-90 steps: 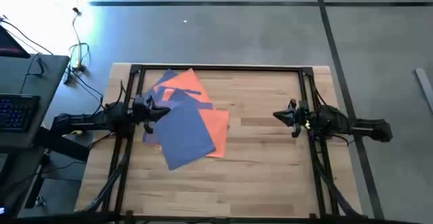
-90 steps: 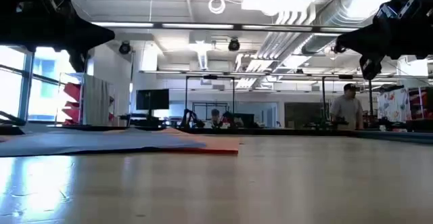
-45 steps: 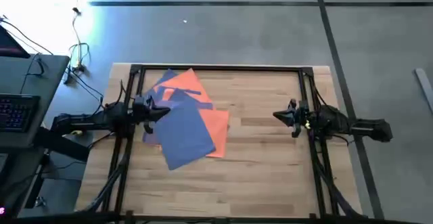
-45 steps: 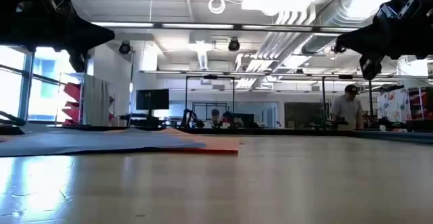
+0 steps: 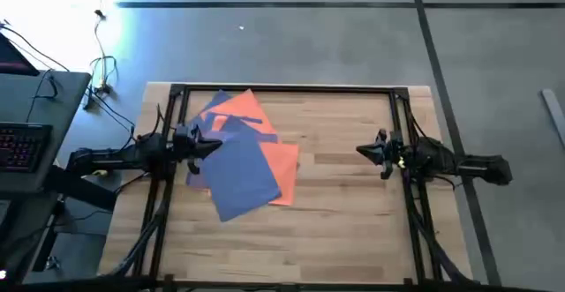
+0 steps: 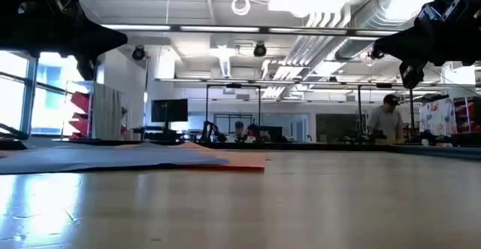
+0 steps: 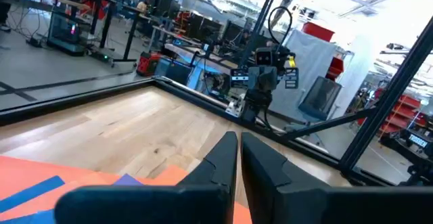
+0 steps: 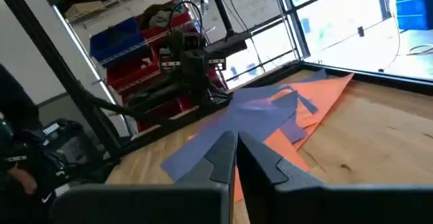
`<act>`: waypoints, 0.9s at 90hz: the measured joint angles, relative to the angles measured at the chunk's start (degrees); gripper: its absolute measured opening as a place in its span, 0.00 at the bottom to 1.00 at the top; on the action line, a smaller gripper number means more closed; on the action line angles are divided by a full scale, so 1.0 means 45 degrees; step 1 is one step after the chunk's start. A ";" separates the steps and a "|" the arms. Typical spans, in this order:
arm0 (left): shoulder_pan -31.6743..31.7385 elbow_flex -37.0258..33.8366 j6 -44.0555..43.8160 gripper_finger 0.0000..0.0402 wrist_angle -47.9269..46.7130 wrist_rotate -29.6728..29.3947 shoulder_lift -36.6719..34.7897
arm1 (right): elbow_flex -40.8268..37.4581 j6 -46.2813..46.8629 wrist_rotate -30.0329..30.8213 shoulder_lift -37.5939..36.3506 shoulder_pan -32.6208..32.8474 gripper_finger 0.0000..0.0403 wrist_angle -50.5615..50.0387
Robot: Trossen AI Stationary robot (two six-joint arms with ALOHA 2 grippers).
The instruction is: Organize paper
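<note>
paper sheets (image 5: 243,151) all overlap in a loose pile on the table's (image 5: 344,213) left half; left gripper (image 5: 214,146) over its left edge; right gripper (image 5: 362,150) well apart, right side

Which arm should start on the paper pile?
Probably left. The left hand hovers at the pile's edge over the paper; the right hand sits across bare table, well away.

1 camera looks straight down on the whole table (image 5: 353,213); 1 sits at tabletop height, facing the room. 2 wrist cameras face each other across the paper (image 5: 243,155), which all 4 share.
</note>
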 joint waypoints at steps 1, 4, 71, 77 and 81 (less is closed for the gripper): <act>0.0000 0.0003 0.0000 0.00 0.0000 0.0000 0.0003 | 0.0000 0.0000 0.0000 0.0000 0.0000 0.00 0.0000; 0.0000 0.0003 0.0000 0.00 0.0000 0.0000 0.0003 | 0.0000 -0.0005 0.0000 0.0001 -0.0005 0.00 0.0000; -0.0024 0.4592 -0.3553 0.00 -0.0123 -0.1949 0.3445 | 0.0000 -0.0005 -0.0005 0.0000 0.0000 0.00 -0.0015; -0.0024 0.6209 -0.3327 0.00 -0.1194 -0.2394 0.4764 | -0.0004 -0.0004 0.0000 0.0000 -0.0004 0.00 -0.0015; -0.0024 0.7168 -0.3191 0.00 -0.2065 -0.2424 0.5589 | 0.0000 0.0000 0.0000 0.0000 -0.0001 0.00 -0.0015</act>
